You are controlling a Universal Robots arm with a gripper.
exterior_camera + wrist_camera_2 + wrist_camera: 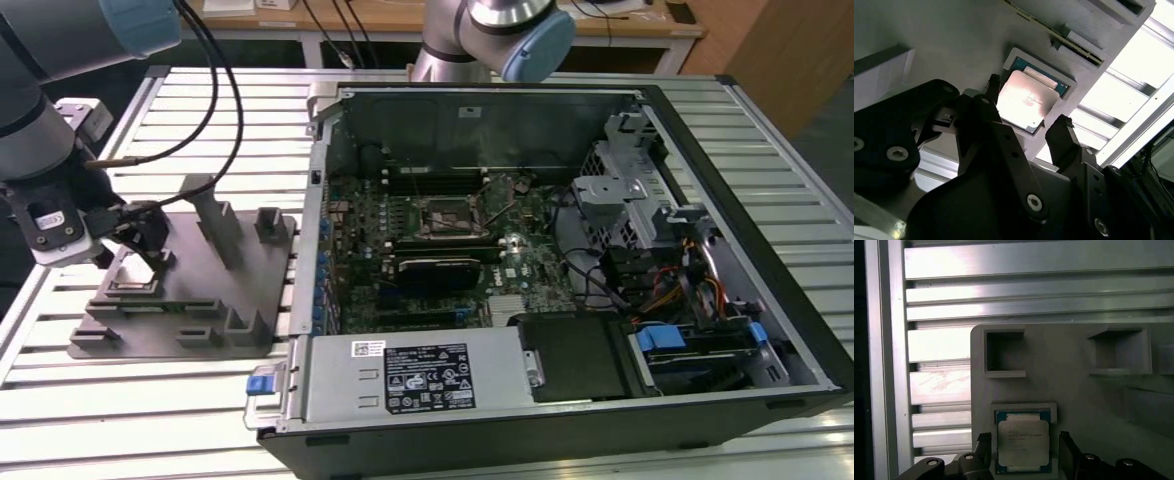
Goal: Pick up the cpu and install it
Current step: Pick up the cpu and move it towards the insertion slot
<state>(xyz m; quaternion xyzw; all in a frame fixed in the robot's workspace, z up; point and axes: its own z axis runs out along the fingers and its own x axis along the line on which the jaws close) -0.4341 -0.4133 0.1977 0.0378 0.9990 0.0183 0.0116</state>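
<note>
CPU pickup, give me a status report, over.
Tool open, straddling the cpu; cpu flat in its pocket on the grey tray, not gripped; nothing in the way.

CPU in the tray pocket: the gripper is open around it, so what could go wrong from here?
1. The open black gripper straddles the flat silver-topped square cpu. Its fingers sit by the raised pocket rim of the grey plastic tray and may catch it.
2. Gripped by thin edges, the chip could tilt or slip.

Print on the cpu [1023, 442] and the power supply label [427, 377] is unreadable.
</note>
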